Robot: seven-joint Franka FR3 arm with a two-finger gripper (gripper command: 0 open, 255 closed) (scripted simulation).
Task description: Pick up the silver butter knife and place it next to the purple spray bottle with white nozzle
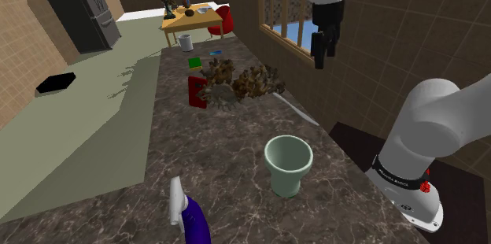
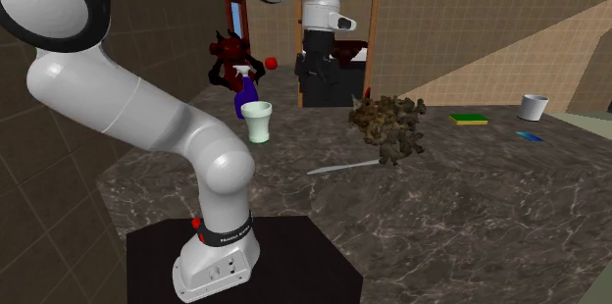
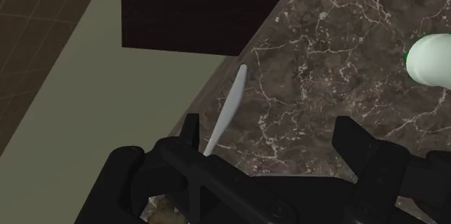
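Gripper (image 3: 269, 125) is wide open, the two black fingers (image 3: 189, 132) spread well apart with nothing between them but the counter (image 1: 228, 148) and the knife below. It hangs high over the dark marble and touches nothing. In the wrist view the knife (image 3: 228, 107) sits in the gap, close beside one finger, with its near end hidden behind the gripper.

The knife is a slim pale thing lying flat right along the wall-side edge of the counter. Using the pale green cup (image 1: 288, 164) as the reference: in the shoulder view the knife is farther up the counter than the cup, between the cup and a brown clump (image 1: 244, 83) of something I can't identify. The purple spray bottle (image 1: 193, 220) with the white nozzle stands on the cup's opposite side, near it and well apart from the knife.
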